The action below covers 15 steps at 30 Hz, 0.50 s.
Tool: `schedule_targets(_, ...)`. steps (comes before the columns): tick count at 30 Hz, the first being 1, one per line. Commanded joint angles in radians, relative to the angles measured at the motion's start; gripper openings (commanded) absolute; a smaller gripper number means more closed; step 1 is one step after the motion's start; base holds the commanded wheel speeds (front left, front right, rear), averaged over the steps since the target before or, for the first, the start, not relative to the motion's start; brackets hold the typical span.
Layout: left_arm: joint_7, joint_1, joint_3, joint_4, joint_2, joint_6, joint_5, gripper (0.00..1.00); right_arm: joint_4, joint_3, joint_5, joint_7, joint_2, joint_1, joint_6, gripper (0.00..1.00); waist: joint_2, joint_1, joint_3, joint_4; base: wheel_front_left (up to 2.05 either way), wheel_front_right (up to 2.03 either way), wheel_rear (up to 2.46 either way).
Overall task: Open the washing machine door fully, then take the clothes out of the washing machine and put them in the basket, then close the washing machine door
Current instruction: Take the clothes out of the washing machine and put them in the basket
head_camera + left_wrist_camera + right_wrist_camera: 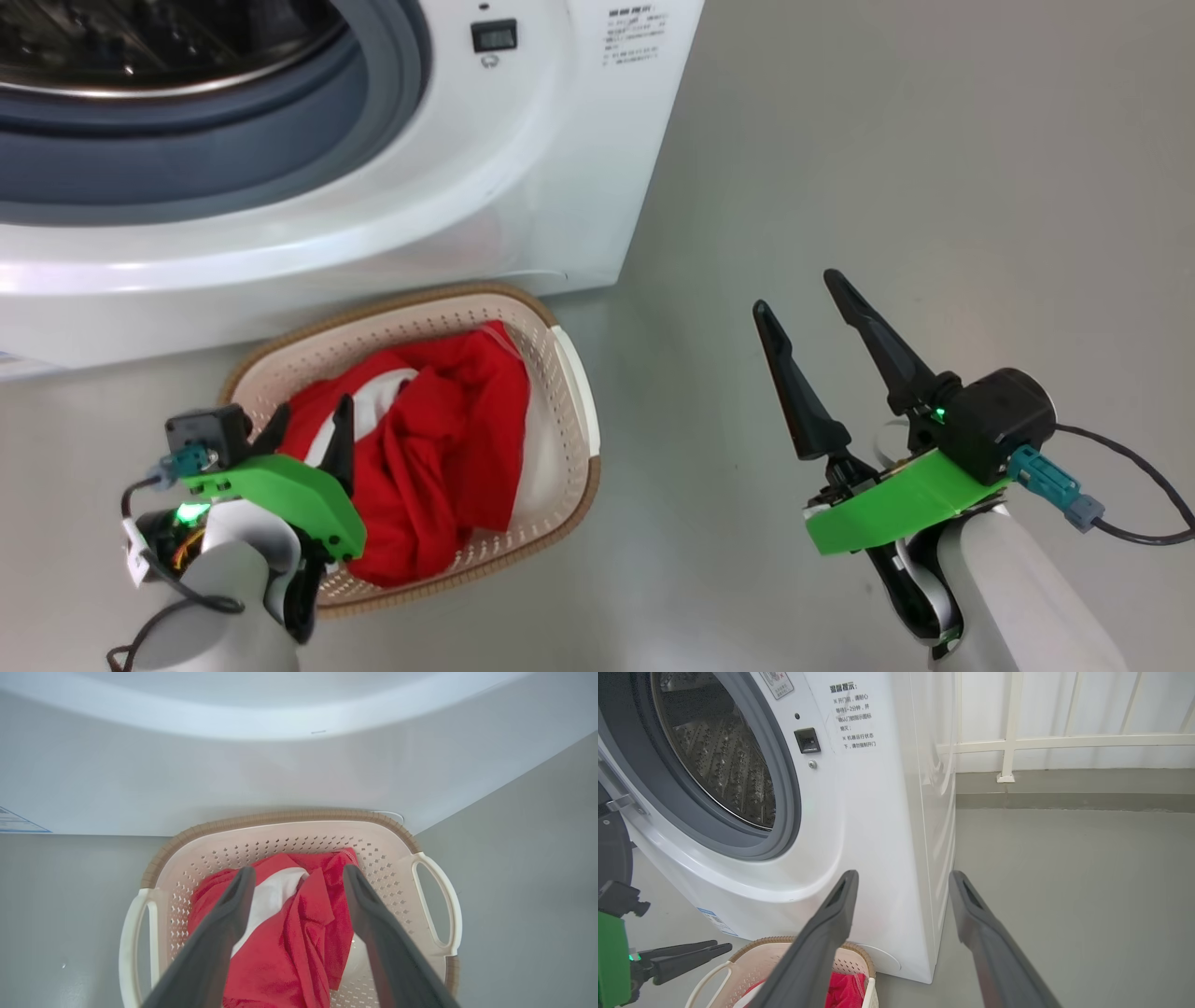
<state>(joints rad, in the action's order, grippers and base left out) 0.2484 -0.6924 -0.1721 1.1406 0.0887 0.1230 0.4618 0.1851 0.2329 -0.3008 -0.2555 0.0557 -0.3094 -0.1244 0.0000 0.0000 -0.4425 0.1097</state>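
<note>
Red clothes (448,439) are seen in the basket (571,401) under the left gripper (313,411), spread and empty like the right gripper (795,291); closing the washing machine door (609,854) is judged next.

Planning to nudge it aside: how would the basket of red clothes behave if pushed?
The basket looks like thin perforated plastic holding only crumpled clothes, so probably light. On the smooth grey floor it would likely slide rather than tip, being wide and low. Its walls may flex.
</note>
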Motion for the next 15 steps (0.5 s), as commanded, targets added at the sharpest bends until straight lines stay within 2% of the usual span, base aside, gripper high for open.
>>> schedule_targets(1,0.013,0.039,0.029,-0.029,0.04,-0.008,-0.009,1.0,-0.018,0.013,-0.001,-0.006,-0.005,0.02,-0.006,1.0,0.0,0.0,0.033,-0.01,0.0,0.0,0.0)
schedule_targets(10,0.013,0.15,0.111,-0.233,0.02,-0.06,-0.036,1.0,-0.005,-0.003,0.012,-0.006,-0.005,0.058,-0.006,1.0,0.0,0.0,0.121,-0.026,0.0,0.0,0.0)
schedule_targets(15,0.013,0.206,0.145,-0.331,0.004,-0.069,-0.059,1.0,0.0,-0.008,0.015,-0.006,-0.005,0.075,-0.006,1.0,0.0,0.0,0.17,-0.028,0.0,0.0,0.0)
